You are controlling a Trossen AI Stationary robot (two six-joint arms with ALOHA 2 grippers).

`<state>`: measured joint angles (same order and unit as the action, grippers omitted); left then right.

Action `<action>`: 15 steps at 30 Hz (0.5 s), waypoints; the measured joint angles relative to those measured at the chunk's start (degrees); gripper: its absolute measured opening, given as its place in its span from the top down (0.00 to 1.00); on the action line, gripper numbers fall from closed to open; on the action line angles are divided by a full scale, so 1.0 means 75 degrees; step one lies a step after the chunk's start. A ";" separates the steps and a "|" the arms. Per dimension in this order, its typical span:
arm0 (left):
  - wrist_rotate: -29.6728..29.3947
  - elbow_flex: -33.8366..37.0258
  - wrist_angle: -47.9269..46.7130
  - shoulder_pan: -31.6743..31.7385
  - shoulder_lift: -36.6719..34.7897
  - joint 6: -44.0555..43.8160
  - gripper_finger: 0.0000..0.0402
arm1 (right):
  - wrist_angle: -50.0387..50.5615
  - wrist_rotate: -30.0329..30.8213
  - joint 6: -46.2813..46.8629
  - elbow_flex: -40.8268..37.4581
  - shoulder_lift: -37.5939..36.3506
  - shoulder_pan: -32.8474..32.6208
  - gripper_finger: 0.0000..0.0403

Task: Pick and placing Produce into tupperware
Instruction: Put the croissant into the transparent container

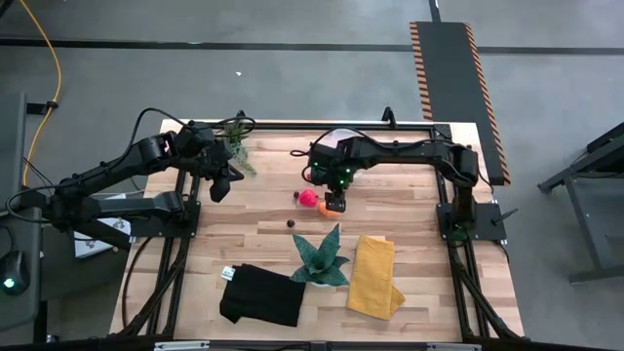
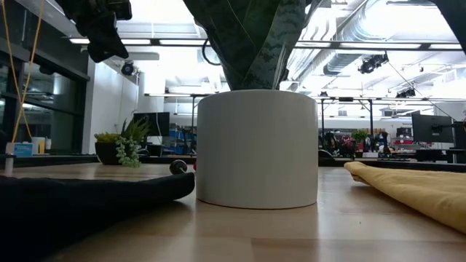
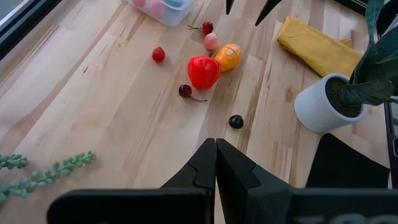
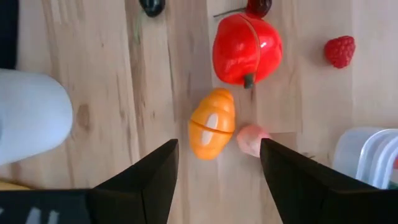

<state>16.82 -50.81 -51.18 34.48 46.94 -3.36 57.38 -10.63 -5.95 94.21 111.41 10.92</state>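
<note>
Toy produce lies loose on the wooden table: a red pepper (image 4: 247,48), an orange piece (image 4: 212,123), a small pink piece (image 4: 252,138), a raspberry (image 4: 339,51), a cherry (image 3: 185,91) and a dark berry (image 3: 236,121). The clear tupperware (image 3: 165,11) stands at the far side and has pink pieces inside; its corner (image 4: 367,152) shows beside the pink piece. My right gripper (image 4: 217,162) hangs open above the orange and pink pieces, pointing down, touching nothing. My left gripper (image 3: 216,155) is shut and holds nothing, raised over the table's left side (image 1: 219,180).
A teal spiky plant in a white pot (image 1: 320,258) stands near the front middle, with a folded yellow cloth (image 1: 375,276) to its right and a black cloth (image 1: 261,294) to its left. A small leafy plant (image 1: 237,146) sits at the far left.
</note>
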 joint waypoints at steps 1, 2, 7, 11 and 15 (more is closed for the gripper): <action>0.0000 0.0000 -0.0002 -0.0001 0.0000 -0.0011 1.00 | 0.0003 0.0045 -0.0056 -0.0008 0.0004 0.0000 0.46; 0.0000 0.0000 0.0000 -0.0001 0.0000 -0.0013 1.00 | 0.0005 0.0086 -0.0079 -0.0015 0.0007 0.0000 0.46; 0.0005 0.0000 0.0000 -0.0001 0.0000 -0.0016 1.00 | -0.0014 0.0099 -0.0225 -0.0017 0.0007 0.0000 0.46; 0.0011 0.0000 0.0000 -0.0001 0.0000 -0.0008 1.00 | -0.0031 0.0099 -0.0632 -0.0020 0.0007 -0.0032 0.46; 0.0012 0.0000 0.0000 -0.0002 0.0000 -0.0006 1.00 | -0.0039 -0.0026 -0.0817 -0.0026 0.0152 -0.0047 0.46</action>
<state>16.91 -50.81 -51.18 34.46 46.94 -3.41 57.09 -10.83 -12.08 94.02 112.55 10.57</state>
